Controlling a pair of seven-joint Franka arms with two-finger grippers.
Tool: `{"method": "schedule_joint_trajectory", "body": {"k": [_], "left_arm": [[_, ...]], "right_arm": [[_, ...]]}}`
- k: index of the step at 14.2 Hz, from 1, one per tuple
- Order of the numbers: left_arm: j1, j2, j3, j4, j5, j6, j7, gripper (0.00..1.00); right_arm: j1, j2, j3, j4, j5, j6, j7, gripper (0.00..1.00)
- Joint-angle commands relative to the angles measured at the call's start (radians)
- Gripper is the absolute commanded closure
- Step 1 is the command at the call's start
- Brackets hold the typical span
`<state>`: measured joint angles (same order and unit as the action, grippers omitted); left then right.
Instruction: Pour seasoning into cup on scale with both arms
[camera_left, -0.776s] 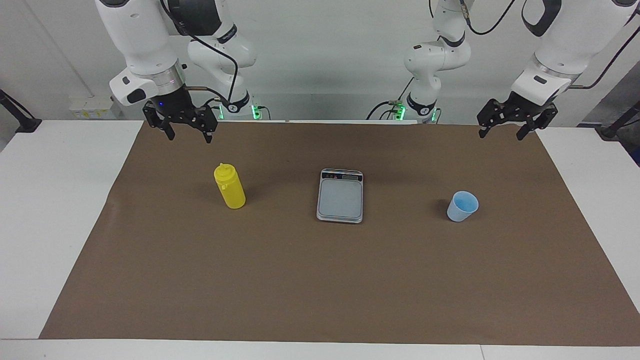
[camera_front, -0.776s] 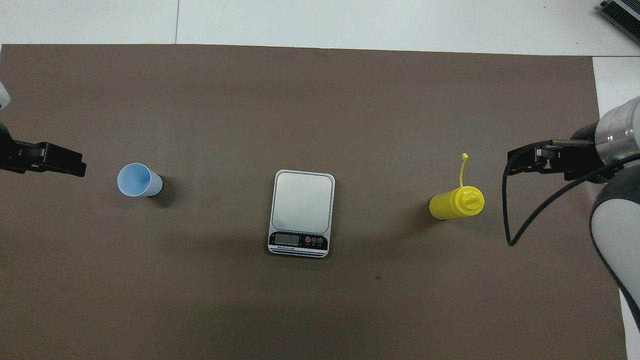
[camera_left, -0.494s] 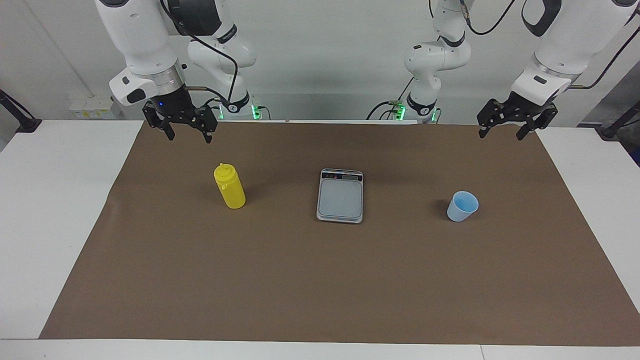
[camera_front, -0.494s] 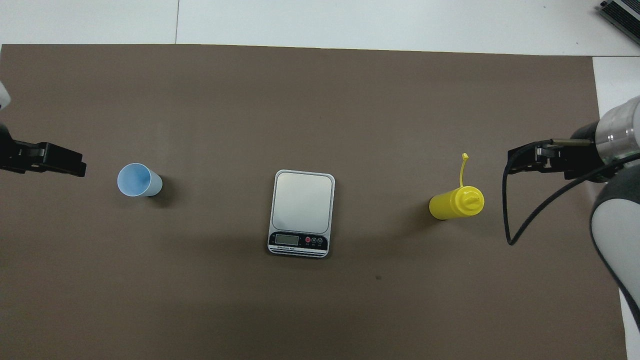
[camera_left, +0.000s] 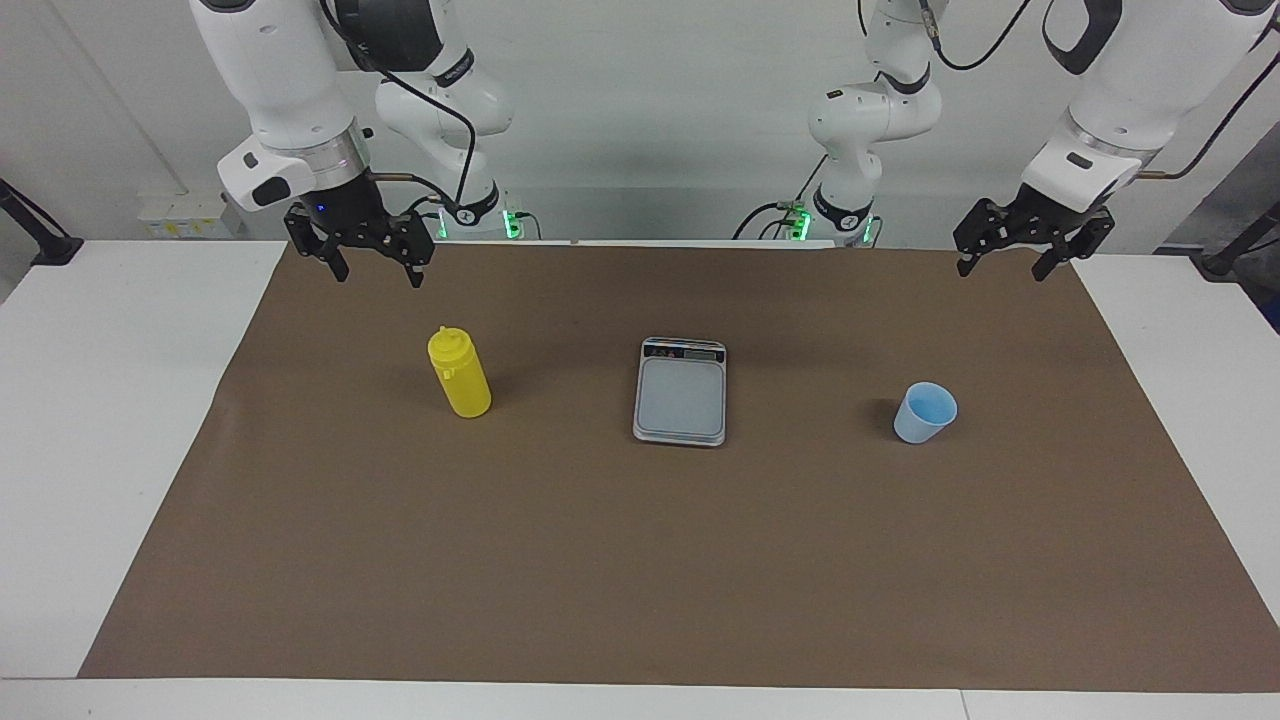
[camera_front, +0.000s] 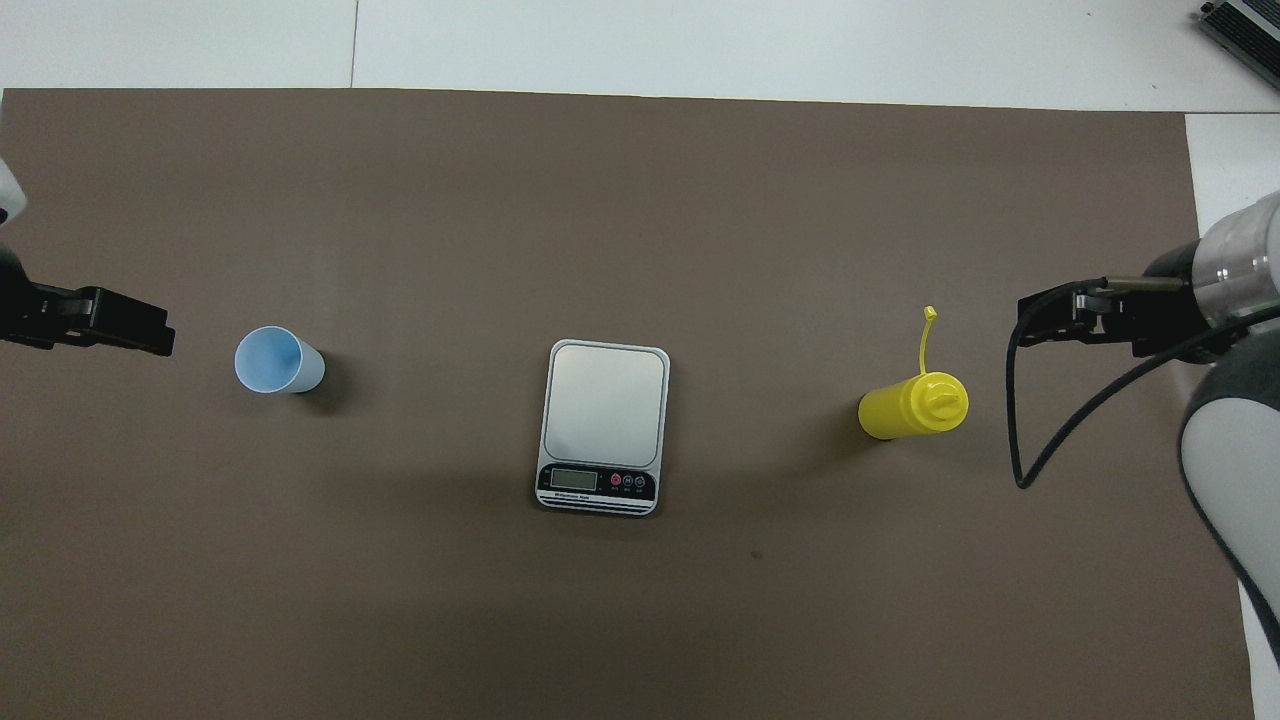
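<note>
Both grippers have barely shifted since the earlier frames — bottle, scale and cup unmoved on the surface.
Right gripper (camera_left: 377, 262) hangs fingers apart above the brown mat near the upright bottle (camera_left: 459, 373); left gripper (camera_left: 1015, 258) hangs fingers apart over the mat's edge. Scale (camera_left: 681, 392) lies between bottle and cup (camera_left: 924, 412) — cup empty, off the scale.

- bottle (camera_left: 459, 373): glossy yellow plastic
- cup (camera_left: 925, 412): smooth plastic, looks matt
- scale (camera_left: 680, 391): my guess brushed metal
- mat (camera_left: 640, 560): matt brown paper
</note>
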<state>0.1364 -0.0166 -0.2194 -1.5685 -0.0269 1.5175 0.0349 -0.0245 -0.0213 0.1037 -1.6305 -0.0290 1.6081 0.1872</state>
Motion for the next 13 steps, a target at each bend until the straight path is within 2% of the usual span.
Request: {"method": "schedule_joint_trajectory", "body": {"k": [1,7,11,13], "left_arm": [[0.000,-0.020,0.006,-0.025,-0.011,0.007,0.014,0.00],[0.003,-0.032,0.012,-0.057,-0.011,0.027,0.011,0.00],[0.058,-0.025,0.015,-0.166,-0.011,0.188,0.008,0.00],[0.095,-0.013,0.015,-0.243,-0.011,0.307,0.008,0.00]], "right_arm": [[-0.002,-0.040,0.005,-0.061,-0.020,0.016,0.017,0.00],[-0.002,-0.049,0.010,-0.068,-0.009,-0.003,0.006,0.00],[-0.011,-0.049,0.010,-0.068,-0.002,-0.002,0.001,0.00],[-0.012,-0.049,0.010,-0.068,-0.002,-0.004,0.003,0.00]]}}
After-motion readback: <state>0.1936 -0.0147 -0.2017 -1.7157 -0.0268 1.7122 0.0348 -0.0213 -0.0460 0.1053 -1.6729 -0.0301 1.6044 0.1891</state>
